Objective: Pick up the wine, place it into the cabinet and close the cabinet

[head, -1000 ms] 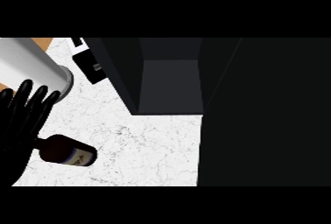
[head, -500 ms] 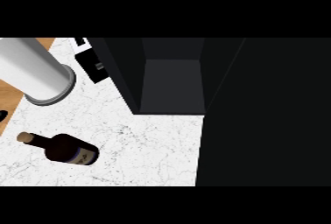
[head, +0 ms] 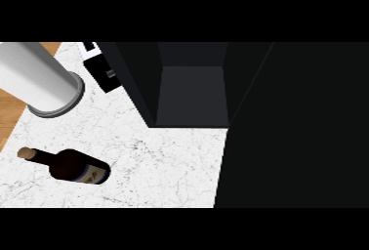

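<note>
One bottle point(head: 72, 167) stood upright on the bench point(head: 166, 156) beside the open cabinet point(head: 191, 93); hands out of view.

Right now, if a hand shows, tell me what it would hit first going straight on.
No hand shows, so there is no line to follow. The wine stands upright on the counter, untouched; the open cabinet stands further back, to its right.

A white marbled counter point(head: 158, 156) fills the view, with a wood strip point(head: 13, 105) along its left edge. A grey cylinder point(head: 39, 80) stands at upper left.
</note>
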Available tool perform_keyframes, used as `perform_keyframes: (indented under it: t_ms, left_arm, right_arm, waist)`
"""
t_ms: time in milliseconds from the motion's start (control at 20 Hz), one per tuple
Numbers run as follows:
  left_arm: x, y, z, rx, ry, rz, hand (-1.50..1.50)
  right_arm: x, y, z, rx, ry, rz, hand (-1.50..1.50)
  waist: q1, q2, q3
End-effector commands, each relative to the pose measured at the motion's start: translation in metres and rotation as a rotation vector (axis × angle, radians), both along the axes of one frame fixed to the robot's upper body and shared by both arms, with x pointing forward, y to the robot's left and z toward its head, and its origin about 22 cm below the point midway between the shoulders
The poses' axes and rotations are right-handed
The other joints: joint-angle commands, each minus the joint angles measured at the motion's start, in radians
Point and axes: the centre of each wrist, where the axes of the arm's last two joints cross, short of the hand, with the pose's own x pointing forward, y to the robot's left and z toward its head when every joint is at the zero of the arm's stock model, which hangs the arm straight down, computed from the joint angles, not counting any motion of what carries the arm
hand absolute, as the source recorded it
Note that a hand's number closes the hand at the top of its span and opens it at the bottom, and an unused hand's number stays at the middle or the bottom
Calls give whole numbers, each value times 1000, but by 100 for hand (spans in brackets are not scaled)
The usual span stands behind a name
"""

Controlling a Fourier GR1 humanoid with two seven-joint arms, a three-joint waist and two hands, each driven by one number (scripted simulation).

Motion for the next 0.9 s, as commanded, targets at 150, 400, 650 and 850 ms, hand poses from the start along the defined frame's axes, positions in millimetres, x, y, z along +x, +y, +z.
perform_keyframes:
  t_ms: [150,400,650,850]
  left_arm:
    - [-10,23,22,24,38,21,-150]
    - [6,13,0,37,49,51,-150]
    - [5,9,-11,41,80,59,-150]
    - [21,20,-17,58,97,71,-150]
  right_arm:
    - [-24,10,28,23,-40,-28,-150]
    - [-33,7,34,29,-51,-10,-150]
    - [-36,10,37,46,-34,-29,-150]
    - [-37,7,40,5,-41,-22,-150]
  waist:
    - [2,0,-1]
    - [-15,3,-1]
    - [-15,1,-1]
    - [-26,2,-1]
